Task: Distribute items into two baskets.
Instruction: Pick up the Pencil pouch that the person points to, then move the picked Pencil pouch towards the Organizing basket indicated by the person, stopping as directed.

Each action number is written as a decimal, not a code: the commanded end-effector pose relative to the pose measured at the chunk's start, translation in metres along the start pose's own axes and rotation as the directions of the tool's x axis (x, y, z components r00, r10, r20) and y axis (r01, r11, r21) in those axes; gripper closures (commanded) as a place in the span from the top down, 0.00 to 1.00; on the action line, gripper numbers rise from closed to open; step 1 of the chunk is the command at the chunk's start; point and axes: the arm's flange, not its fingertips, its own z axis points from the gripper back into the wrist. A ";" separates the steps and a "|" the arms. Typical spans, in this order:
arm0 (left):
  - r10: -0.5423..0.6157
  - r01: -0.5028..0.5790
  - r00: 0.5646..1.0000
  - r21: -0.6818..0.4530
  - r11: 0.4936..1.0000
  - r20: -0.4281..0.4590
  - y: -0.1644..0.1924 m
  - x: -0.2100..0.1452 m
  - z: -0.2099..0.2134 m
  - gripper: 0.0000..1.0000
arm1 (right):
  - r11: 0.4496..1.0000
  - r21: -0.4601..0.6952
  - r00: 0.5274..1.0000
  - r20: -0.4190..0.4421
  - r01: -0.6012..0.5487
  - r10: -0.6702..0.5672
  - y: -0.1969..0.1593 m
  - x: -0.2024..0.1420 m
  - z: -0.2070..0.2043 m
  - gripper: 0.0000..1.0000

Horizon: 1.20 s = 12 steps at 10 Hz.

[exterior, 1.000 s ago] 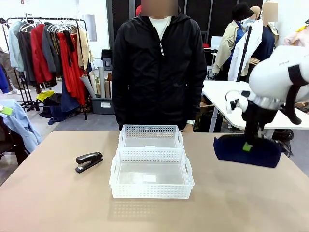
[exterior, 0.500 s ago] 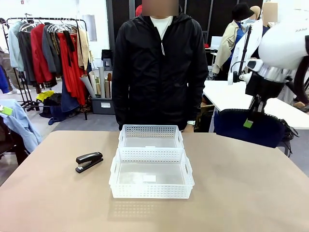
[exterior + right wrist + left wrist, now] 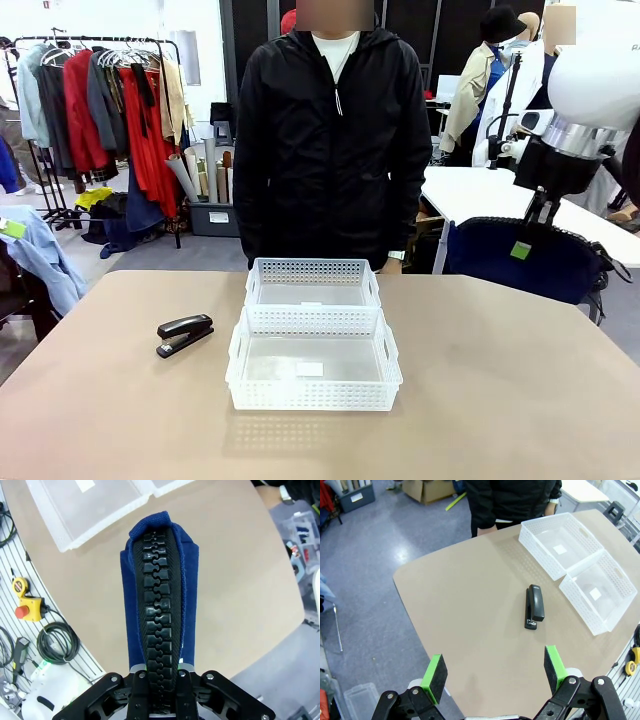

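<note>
Pouch (image 3: 520, 262) hangs far right, long axis left-right, zipper up (right gripper (image 3: 537, 222) jaws clamped on it); left gripper (image 3: 492, 669) jaws apart.

The stapler (image 3: 184, 334) lies left of 2 baskets (image 3: 313, 393), pouch (image 3: 520, 264) hangs at right

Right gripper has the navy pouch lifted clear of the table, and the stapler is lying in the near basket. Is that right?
Not quite. The stapler lies on the table, to the robot's left of the near basket, not in it; the front view shows this. The right gripper does hold the navy pouch clear of the table.
</note>
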 end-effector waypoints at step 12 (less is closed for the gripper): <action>-0.015 0.015 1.000 -0.015 1.000 0.026 0.002 -0.001 -0.001 1.00 | 1.000 -0.011 1.000 0.012 -0.019 0.019 -0.003 0.001 0.000 0.00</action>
